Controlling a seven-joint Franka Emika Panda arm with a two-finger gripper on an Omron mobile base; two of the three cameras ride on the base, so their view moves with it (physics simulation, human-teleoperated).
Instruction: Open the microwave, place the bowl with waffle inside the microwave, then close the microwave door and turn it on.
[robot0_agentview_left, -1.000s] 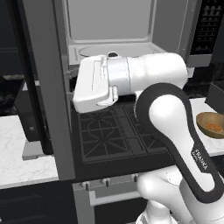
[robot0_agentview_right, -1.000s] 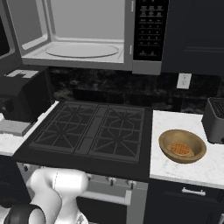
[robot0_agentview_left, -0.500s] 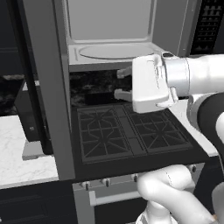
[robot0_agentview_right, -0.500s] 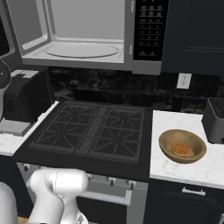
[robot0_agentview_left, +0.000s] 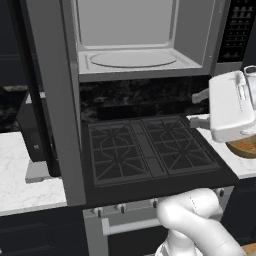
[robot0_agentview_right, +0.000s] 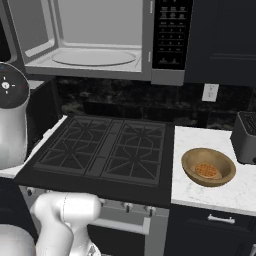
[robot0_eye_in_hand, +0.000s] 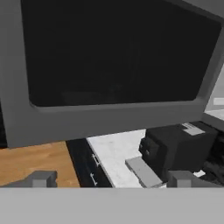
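Meanwhile the pincer (robot0_agentview_left: 199, 109), released, has swung right toward the bowl (robot0_agentview_right: 208, 166).

You see the bowl (robot0_agentview_left: 243, 146) in the left base view partly hidden behind the white hand, with its waffle showing. The microwave door (robot0_agentview_left: 50, 100) runs off the top edge there. In the right base view the toaster-like appliance (robot0_agentview_right: 246, 136) at far right is cut by the edge.
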